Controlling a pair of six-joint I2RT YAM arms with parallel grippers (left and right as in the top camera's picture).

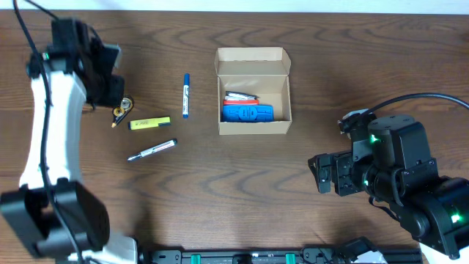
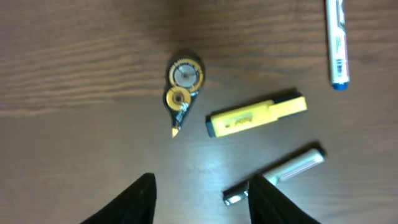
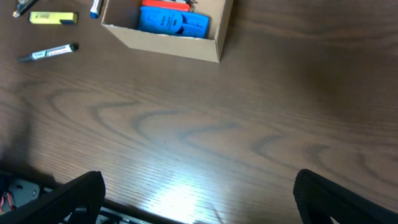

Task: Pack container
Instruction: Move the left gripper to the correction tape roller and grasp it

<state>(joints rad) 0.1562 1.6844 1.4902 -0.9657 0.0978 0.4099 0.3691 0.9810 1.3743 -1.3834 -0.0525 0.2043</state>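
The container (image 1: pixel 254 129) is an open tan cardboard box at the table's centre, its lid folded back. It holds a blue item (image 1: pixel 248 113) and a red and white item (image 1: pixel 240 97). It also shows in the right wrist view (image 3: pixel 168 42). To its left lie a blue-capped marker (image 1: pixel 185 95), a yellow highlighter (image 1: pixel 149 123), a silver and black pen (image 1: pixel 152 150) and a yellow correction tape dispenser (image 1: pixel 122 110). My left gripper (image 2: pixel 202 180) is open and empty above the table near the dispenser (image 2: pixel 182 87), highlighter (image 2: pixel 256 116) and pen (image 2: pixel 277 174). My right gripper (image 3: pixel 199 180) is open and empty, to the right of the box and nearer the front edge.
The wooden table's front edge with a black rail (image 1: pixel 242 257) runs along the bottom. The left arm's white links (image 1: pixel 44 125) stand at the far left. The right arm's black body (image 1: pixel 396 176) sits at the lower right.
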